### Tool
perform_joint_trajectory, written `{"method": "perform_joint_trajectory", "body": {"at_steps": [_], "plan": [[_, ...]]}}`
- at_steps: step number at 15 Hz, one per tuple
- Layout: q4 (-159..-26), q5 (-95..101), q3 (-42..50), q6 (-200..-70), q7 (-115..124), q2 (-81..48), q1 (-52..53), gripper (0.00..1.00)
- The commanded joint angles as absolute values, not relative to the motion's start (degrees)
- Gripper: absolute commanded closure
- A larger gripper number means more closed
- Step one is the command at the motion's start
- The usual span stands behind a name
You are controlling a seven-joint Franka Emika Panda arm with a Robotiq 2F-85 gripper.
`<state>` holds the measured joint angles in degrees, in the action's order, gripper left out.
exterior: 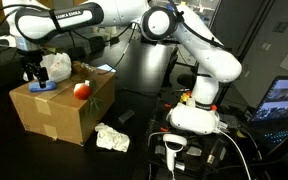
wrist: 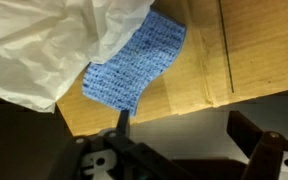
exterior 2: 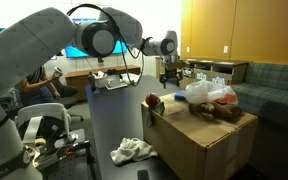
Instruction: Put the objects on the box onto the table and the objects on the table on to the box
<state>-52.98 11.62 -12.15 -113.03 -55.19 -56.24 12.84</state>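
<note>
A cardboard box (exterior: 59, 112) stands on the dark table and shows in both exterior views (exterior 2: 199, 138). On it lie a white plastic bag (exterior: 56, 67), a blue knitted cloth (wrist: 134, 65) and a red round object (exterior: 81, 90). A white crumpled cloth (exterior: 111, 138) lies on the table beside the box and shows in both exterior views (exterior 2: 132, 150). My gripper (exterior: 32, 72) hovers over the far end of the box, right at the blue cloth. In the wrist view the gripper (wrist: 189, 135) is open and empty, with one finger near the cloth's corner.
A brown object (exterior 2: 212, 111) lies on the box beside the bag (exterior 2: 209, 93). The robot's white base (exterior: 194, 115) stands next to the box. A monitor (exterior: 284, 100) and cables sit at the side. A wooden cabinet wall (exterior 2: 234, 30) and a sofa stand behind.
</note>
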Motion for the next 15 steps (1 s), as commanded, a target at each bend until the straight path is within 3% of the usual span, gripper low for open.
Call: {"method": "perform_joint_trajectory", "body": {"at_steps": [1,15], "plan": [[-44.3,9.7,-12.4,-109.2,-60.8,-60.8,13.8,0.0],[-34.7,8.5,-13.6,-109.4,-70.7,-69.2,14.3,0.0]]}}
